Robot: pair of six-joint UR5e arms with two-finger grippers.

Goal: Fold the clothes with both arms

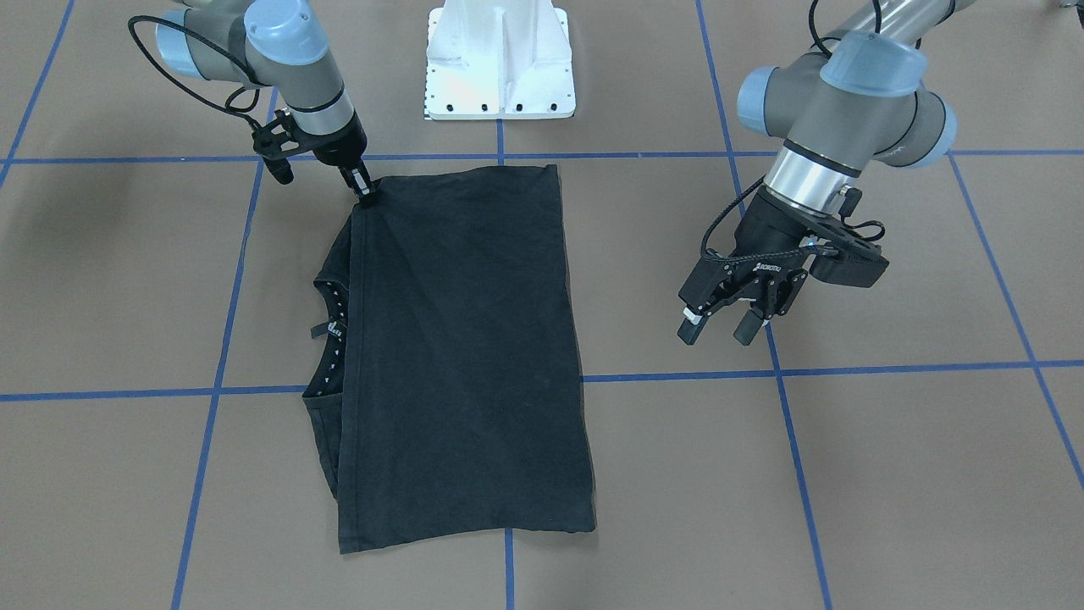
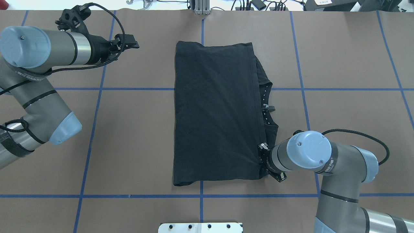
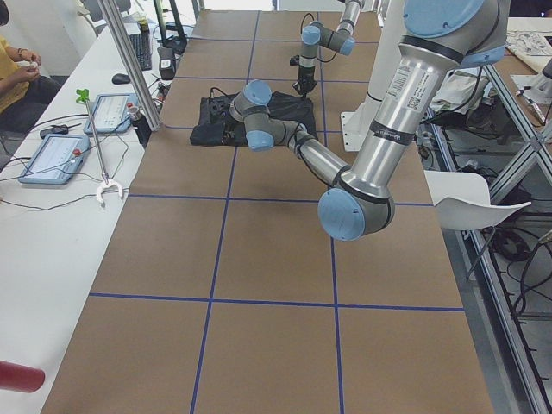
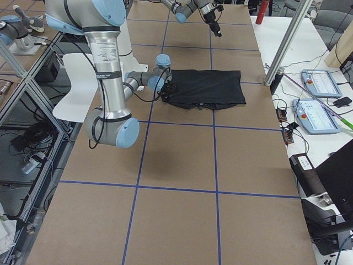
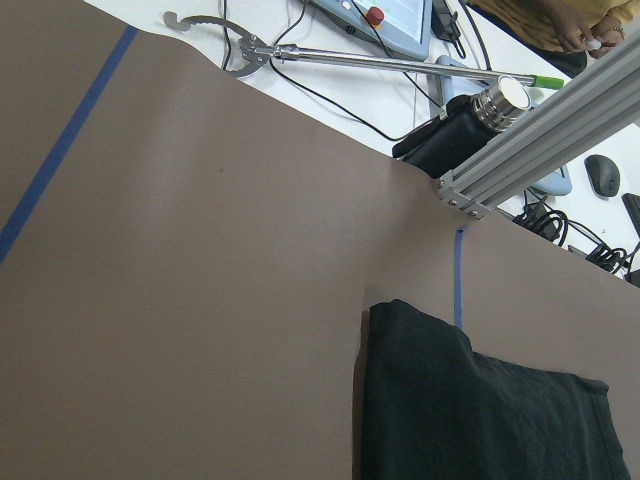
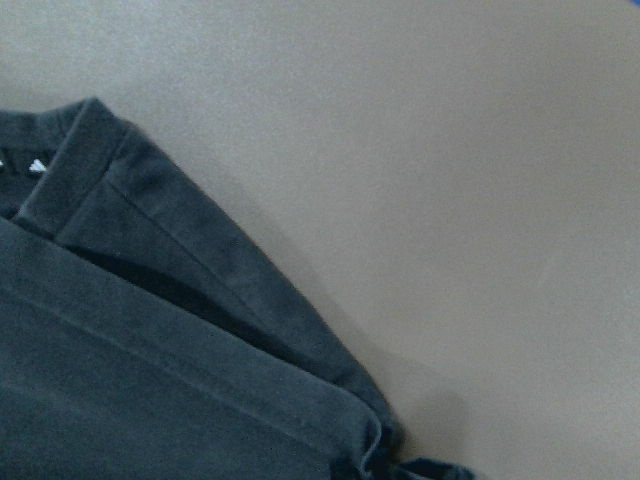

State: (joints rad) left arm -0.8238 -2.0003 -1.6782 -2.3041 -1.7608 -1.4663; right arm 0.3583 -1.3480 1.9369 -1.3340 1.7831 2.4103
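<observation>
Layered, hemmed edges of the black T-shirt [image 6: 150, 330] lie on the brown table [image 6: 450, 150], white dots [image 6: 36, 166] at far left.

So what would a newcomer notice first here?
The black T-shirt lies folded into a long rectangle at the table's middle, its collar peeking out on the robot's right side. The right hand pinches its corner nearest the robot, while the left hand hangs open above the table, clear of the cloth.
</observation>
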